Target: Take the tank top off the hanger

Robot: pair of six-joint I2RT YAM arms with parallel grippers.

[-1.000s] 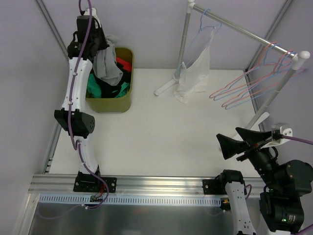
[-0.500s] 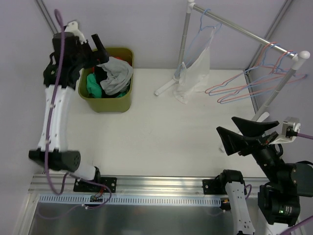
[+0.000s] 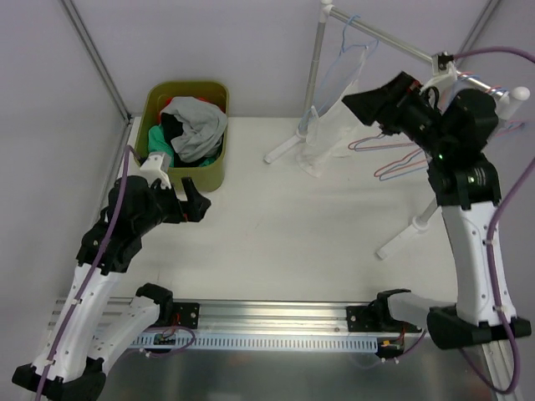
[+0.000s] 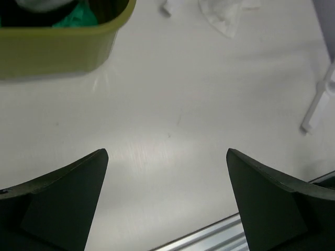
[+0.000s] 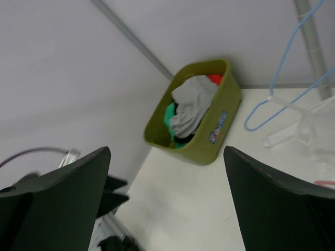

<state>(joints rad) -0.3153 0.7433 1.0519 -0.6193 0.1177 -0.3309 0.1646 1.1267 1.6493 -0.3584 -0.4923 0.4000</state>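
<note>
Evidently this is the approach stage, with nothing gripped yet: the white tank top [image 3: 336, 115] hangs on the blue hanger [image 3: 354, 43] from the rail [image 3: 401, 47] at the far side of the desk [image 3: 292, 225], its lower edge drooping to the desk near the rail's foot. The right tool [image 3: 361, 105] is raised just beside the garment on its right, fingers spread wide and empty, seemingly not touching the cloth. The left tool [image 3: 194, 203], likewise spread and empty, hangs well above the desk beside the green bin [image 3: 213, 171], well apart from the garment. The next move likely calls for the right tool to pinch the cloth, then draw the straps off the hanger without dragging it along the rail.
</note>
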